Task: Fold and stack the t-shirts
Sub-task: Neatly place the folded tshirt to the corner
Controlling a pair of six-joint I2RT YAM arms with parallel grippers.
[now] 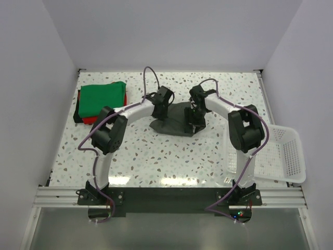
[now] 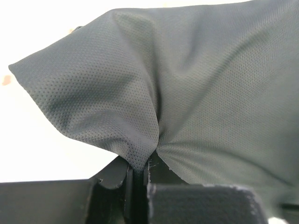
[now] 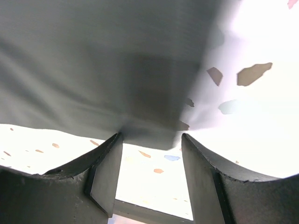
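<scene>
I have the left gripper (image 2: 138,176) closed tight on a pinch of the grey shirt (image 1: 174,122). In its wrist view the cloth gathers into a narrow fold that runs down between the two shut fingers, and the rest of the fabric fans out above and to the right. From overhead I see that gripper at the left edge of the shirt, pointing down onto it.

The right gripper (image 3: 149,156) is at the shirt's right side, with the folded cloth between it and the other one. Its fingers (image 3: 105,172) stand apart, and speckled tabletop shows through the gap. A blurred edge of the grey cloth reaches across just at the fingertips. I cannot tell whether either tip touches it, but nothing is clamped there.

The grey shirt lies in a compact, fairly flat bundle around the middle of the table (image 1: 156,161), a little towards the far side. It is already folded small.

Near the far left corner of the table the green shirt (image 1: 103,99) lies folded into a rectangle on top of the red shirt (image 1: 86,121), of which only a thin border shows along the left and near edges. Both are well apart from the grey one. A white mesh basket (image 1: 286,156) sits at the right edge of the table, beside the right arm
</scene>
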